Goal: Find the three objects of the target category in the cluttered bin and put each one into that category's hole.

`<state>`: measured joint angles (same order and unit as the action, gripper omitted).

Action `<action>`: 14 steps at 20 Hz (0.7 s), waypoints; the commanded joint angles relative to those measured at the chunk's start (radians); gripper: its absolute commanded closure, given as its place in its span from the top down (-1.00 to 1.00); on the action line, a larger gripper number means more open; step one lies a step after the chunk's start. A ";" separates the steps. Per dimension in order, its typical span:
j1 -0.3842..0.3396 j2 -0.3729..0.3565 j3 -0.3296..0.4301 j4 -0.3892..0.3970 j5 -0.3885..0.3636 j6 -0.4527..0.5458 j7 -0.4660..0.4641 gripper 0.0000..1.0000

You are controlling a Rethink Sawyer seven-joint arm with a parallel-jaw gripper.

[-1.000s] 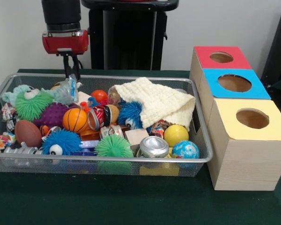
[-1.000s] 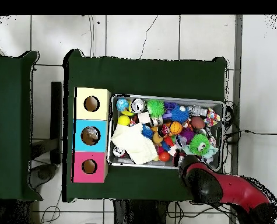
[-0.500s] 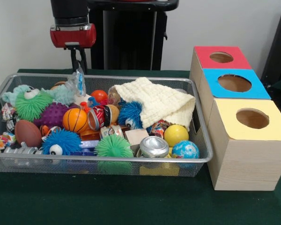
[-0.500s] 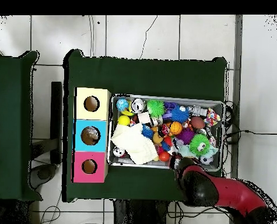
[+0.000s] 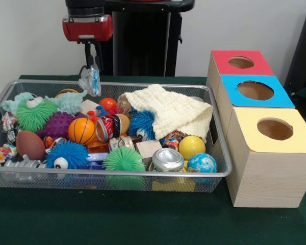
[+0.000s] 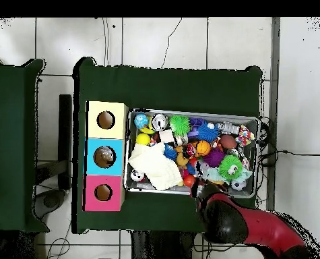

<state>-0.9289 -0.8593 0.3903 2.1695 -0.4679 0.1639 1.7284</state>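
Where the front view shows it, the gripper is closed on a crinkled clear wrapper with blue print — hanging below it, clear of the wire bin. Overhead, the arm covers both — bin beside it.

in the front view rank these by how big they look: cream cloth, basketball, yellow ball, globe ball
1. cream cloth, clearly the largest.
2. basketball.
3. yellow ball and globe ball look about alike; the globe ball sits nearer the camera and partly behind the bin's rim, so I would not rank them.
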 commanded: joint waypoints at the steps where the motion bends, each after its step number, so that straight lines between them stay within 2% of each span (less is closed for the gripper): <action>1: 0.045 -0.052 -0.033 0.056 0.070 -0.056 0.217 -1.00; 8: 0.113 -0.106 -0.062 0.086 0.133 -0.044 0.229 -1.00; 14: 0.198 -0.119 -0.099 0.086 0.190 -0.031 0.244 -1.00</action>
<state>-0.7895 -0.9521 0.3299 2.2267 -0.3546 0.1639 1.7292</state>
